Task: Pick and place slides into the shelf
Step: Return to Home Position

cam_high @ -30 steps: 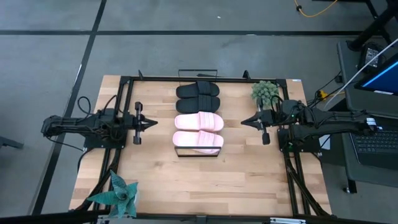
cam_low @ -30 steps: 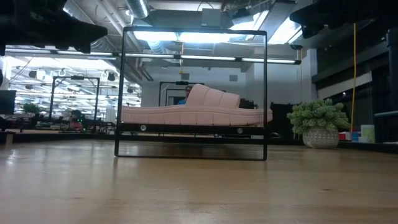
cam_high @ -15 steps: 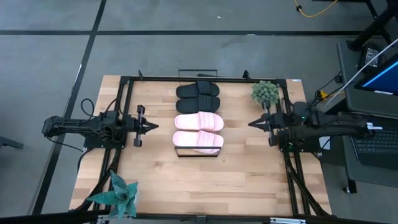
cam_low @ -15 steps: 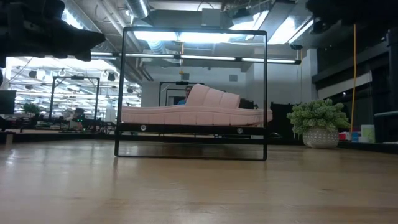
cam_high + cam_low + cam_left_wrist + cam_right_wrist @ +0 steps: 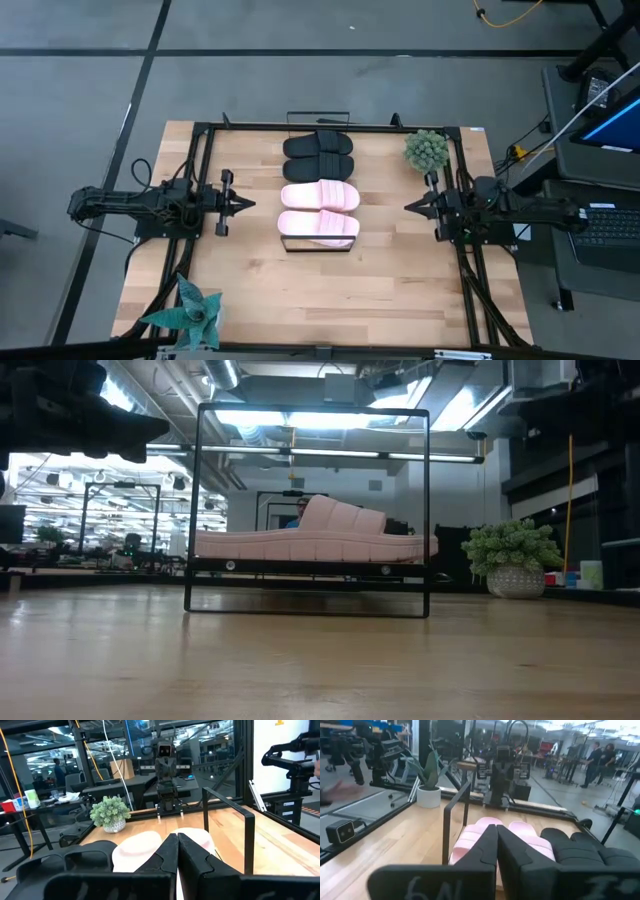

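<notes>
The shelf [image 5: 316,247] stands mid-table, its black wire rails at the far and near ends; in the low view the near rail [image 5: 428,510] frames it. On it lie two black slides [image 5: 318,146] [image 5: 318,167] toward the far end and two pink slides [image 5: 320,196] [image 5: 318,226] toward the near end, soles down. The nearest pink slide [image 5: 310,540] shows side-on in the low view. My left gripper [image 5: 245,203] [image 5: 176,836] hovers left of the shelf, shut and empty. My right gripper [image 5: 410,207] [image 5: 497,827] hovers to the right, shut and empty.
A bushy potted plant [image 5: 428,147] stands at the far right of the table, close to my right arm. A spiky potted plant [image 5: 190,310] sits at the near left corner. Bare tabletop [image 5: 330,290] stretches between the shelf and the near edge.
My right gripper has drawn back from the shelf toward the table's right edge and slightly toward the near edge, staying shut. The slides and the shelf have kept still.
</notes>
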